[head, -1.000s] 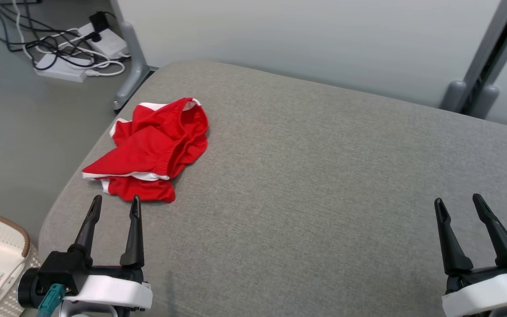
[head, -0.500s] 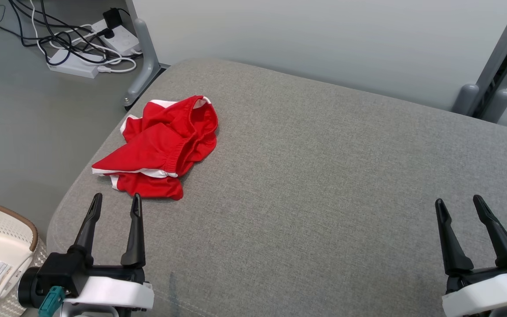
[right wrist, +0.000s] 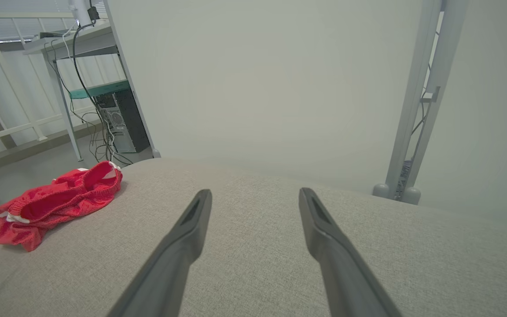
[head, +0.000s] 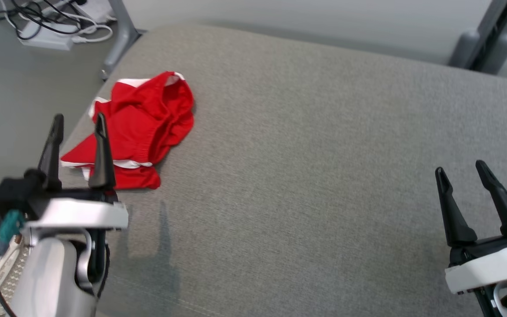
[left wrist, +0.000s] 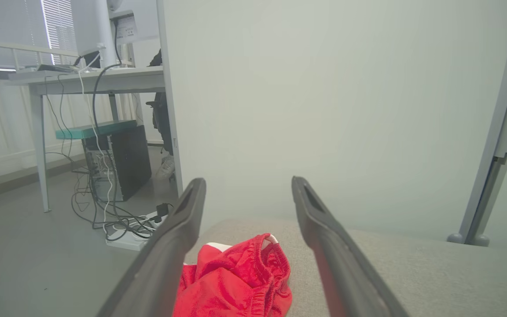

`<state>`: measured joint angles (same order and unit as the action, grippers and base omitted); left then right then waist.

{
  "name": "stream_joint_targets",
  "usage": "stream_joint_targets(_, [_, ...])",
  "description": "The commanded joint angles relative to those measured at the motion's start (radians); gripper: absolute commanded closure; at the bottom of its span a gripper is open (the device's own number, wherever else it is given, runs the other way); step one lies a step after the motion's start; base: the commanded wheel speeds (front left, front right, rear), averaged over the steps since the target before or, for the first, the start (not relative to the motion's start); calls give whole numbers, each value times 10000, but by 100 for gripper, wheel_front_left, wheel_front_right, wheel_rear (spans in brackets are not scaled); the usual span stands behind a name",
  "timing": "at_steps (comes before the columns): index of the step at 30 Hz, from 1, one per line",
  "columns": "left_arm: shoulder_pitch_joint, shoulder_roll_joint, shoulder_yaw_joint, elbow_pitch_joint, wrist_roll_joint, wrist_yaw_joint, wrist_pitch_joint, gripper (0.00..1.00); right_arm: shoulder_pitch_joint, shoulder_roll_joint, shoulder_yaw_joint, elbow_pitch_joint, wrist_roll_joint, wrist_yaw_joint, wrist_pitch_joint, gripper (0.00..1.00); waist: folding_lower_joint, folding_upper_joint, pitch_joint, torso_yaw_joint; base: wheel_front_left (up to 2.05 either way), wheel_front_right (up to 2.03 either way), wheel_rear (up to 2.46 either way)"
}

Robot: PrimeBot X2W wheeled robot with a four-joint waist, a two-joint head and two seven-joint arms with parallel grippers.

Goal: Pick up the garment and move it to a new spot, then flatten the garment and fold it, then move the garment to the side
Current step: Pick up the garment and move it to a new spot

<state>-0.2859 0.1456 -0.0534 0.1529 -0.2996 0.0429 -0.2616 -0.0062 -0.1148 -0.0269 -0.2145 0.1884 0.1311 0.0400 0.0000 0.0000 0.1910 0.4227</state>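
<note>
red garment (head: 143,123) bunched near the far left corner of the grey cushion (head: 306,154)

you have the garment lying in a crumpled heap on the cushion, white trim showing, close to the cushion's left edge and short of its far corner. your left gripper (head: 79,116) hangs over the cushion's left edge above the near part of the garment, fingers spread apart, holding nothing and clear of the cloth. your right gripper (head: 459,167) sits over the cushion's near right side, well apart from the garment, fingers spread wide and empty. past the cushion's far left corner a power strip (head: 46,39) with tangled cables lies on the floor.
</note>
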Motion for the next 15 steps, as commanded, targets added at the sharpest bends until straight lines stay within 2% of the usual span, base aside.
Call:
stream_joint_targets(1, [-377,16,64,264,-135,-116,-29,0,-138,-123,-22,-89,-22,-7,58,0,0,0,718,-512,0,0,0])
stream_joint_targets(10, [-2877,190,228,4404,-890,-937,39,0,-832,-337,162,-307,-26,-7,182,0,0,0,2194,-1363,0,0,0])
stream_joint_targets(15, [-3771,431,115,6599,-890,-1125,225,0,-1061,-318,202,-170,8,-7,42,0,0,0,2610,-1608,0,0,0])
